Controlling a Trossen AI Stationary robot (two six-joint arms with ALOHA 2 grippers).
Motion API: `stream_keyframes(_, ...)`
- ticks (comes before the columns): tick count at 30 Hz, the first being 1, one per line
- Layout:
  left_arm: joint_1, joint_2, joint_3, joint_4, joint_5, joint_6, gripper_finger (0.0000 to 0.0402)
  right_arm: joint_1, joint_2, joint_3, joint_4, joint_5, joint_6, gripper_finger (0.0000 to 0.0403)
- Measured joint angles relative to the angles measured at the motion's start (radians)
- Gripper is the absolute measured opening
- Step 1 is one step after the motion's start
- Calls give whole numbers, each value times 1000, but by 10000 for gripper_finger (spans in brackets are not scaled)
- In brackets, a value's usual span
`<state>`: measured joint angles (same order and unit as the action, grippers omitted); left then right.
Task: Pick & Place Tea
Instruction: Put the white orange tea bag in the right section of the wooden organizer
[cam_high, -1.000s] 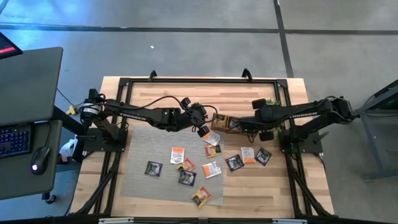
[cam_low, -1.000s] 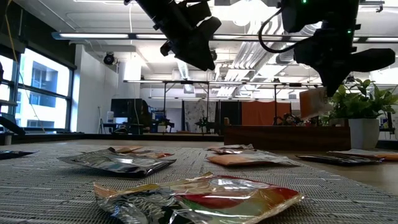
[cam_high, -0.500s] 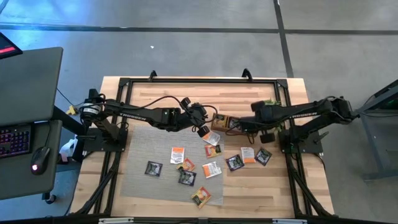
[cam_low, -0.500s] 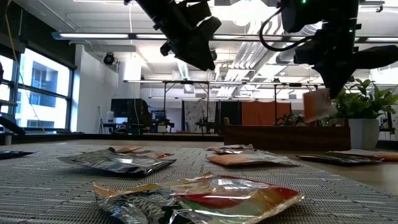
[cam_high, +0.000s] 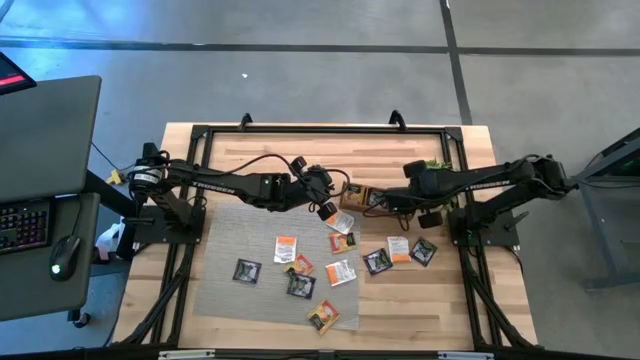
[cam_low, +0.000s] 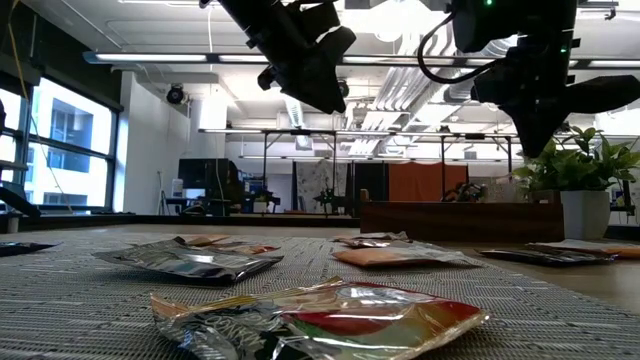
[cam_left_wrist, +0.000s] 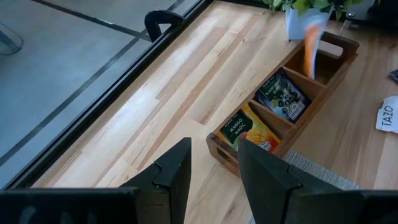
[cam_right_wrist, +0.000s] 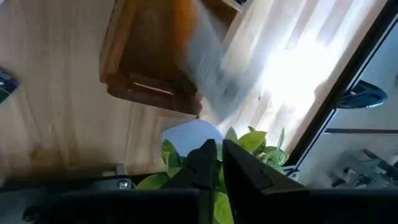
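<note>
Spanning the high view is a wooden table (cam_high: 250, 150) with a grey woven mat (cam_high: 230, 230) laid over its left and middle part. 2 dark arms reach in from either side and meet near a long wooden tray (cam_left_wrist: 217, 146) at the mat's far edge. A small green plant (cam_low: 575, 165) in a white pot (cam_low: 585, 215) stands just beyond the tray's right end. The left gripper (cam_high: 326, 205) hangs above the mat's far edge beside the tray's left end, fingers (cam_left_wrist: 177, 171) apart and empty. The right gripper (cam_high: 392, 200) hangs over the tray's right end, fingers (cam_right_wrist: 205, 163) a narrow slit apart with nothing between them. Tea sachets (cam_high: 301, 284) lie scattered flat, most on the mat's right half and 3 on bare wood to its right. Inside the tray, a yellow-orange sachet (cam_left_wrist: 252, 130) leans in 1 compartment and a dark sachet (cam_left_wrist: 283, 96) leans in the next. An orange-and-white sachet (cam_left_wrist: 311, 43) shows only as a blur in the air above the end compartment nearest the plant, clear of the right fingers.
</note>
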<state>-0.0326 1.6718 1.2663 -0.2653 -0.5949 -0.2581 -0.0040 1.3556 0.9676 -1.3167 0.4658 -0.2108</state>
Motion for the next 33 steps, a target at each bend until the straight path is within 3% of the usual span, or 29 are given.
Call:
stream_keyframes(10,0,0,0,0,0,0,131,0,0,0,58,-10,52,81)
stream_keyframes(16,0,0,1,0,0,0,131,9,0,0,172,-143,164,82)
stream_keyframes(22,0,-22,1,-75,5,22,131,120,0,0,235,-163,113,83)
stream_keyframes(28,-18,-102,1,-189,10,-53,131,261,0,0,299,-285,231,83)
stream_keyframes(33,-38,-112,2,-192,5,-85,131,319,0,0,360,-365,372,83)
